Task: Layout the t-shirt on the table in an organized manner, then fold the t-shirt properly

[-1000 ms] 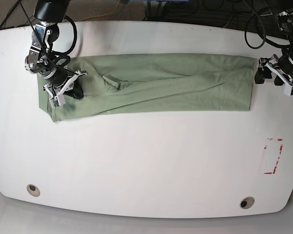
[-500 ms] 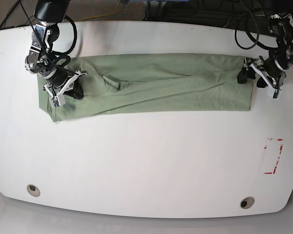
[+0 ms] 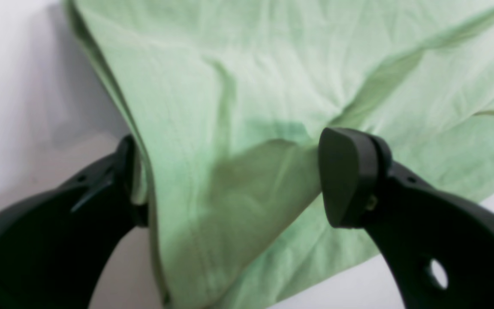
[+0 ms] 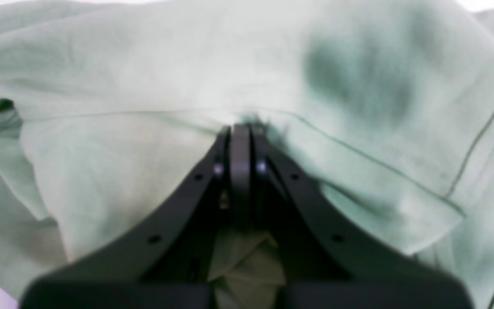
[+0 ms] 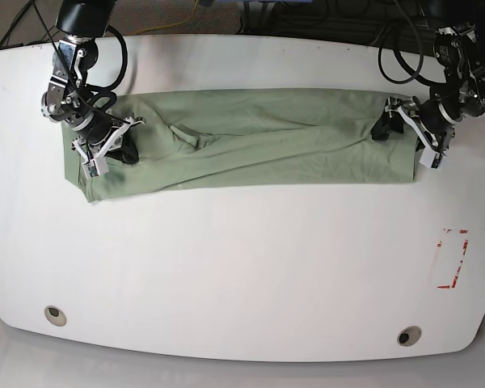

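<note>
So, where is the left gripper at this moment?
In the base view the left gripper is at the right side, over the t-shirt's right end. In the left wrist view its jaws stand open, astride the cloth's edge.

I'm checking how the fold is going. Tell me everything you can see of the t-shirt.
The t-shirt is plain pale sage-green cloth, soft and creased, folded into a long band across the table's far half. The right gripper is shut on a fold at one end; the open left gripper straddles the edge at the other.

Sage-green t-shirt [image 5: 259,137] (wrinkled) folded lengthwise across white table [image 5: 242,267]
</note>
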Motion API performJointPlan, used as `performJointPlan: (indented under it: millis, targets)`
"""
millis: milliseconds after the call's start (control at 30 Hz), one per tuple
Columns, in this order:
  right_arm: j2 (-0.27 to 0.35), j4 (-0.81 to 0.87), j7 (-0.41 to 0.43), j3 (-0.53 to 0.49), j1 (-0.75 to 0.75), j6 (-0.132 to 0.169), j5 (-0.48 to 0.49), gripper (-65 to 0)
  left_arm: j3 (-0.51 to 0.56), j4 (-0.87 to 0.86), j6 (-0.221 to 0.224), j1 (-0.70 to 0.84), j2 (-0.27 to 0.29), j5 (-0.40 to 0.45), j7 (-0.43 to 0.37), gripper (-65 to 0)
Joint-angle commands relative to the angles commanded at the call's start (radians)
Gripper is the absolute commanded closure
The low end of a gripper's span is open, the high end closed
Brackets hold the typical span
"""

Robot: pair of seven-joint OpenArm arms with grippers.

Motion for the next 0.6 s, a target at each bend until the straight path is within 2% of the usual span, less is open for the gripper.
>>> performJointPlan:
  millis: [100,167,233,333,367,400,533,600]
  targets:
    - [0.0,0.0,0.0,0.0,0.002,0.0,0.0,0.0,0.0,0.0,0.0,0.0,0.0,0.0,0.0,-50.2]
    - [0.002,0.0,0.0,0.0,0.003,0.0,0.0,0.0,0.0,0.0,0.0,0.0,0.0,0.0,0.0,-45.7]
    - [0.002,0.0,0.0,0.0,0.003,0.0,0.0,0.0,-0.002,0.0,0.0,0.0,0.0,0.0,0.0,-40.1]
    - [0.002,0.0,0.0,0.0,0.003,0.0,0.0,0.0,-0.005,0.0,0.0,0.0,0.0,0.0,-0.002,-28.5]
    - [0.002,0.0,0.0,0.0,0.003,0.0,0.0,0.0,-0.005,0.0,0.0,-0.002,0.0,0.0,-0.003,-22.6]
    - [0.002,0.0,0.0,0.0,0.003,0.0,0.0,0.0,-0.005,0.0,0.0,-0.002,0.0,0.0,-0.003,-20.5]
    - [0.002,0.0,0.0,0.0,0.003,0.0,0.0,0.0,-0.005,0.0,0.0,-0.002,0.0,0.0,-0.003,-4.4]
    - [0.002,0.0,0.0,0.0,0.003,0.0,0.0,0.0,-0.005,0.0,0.0,-0.002,0.0,0.0,-0.003,-0.6]
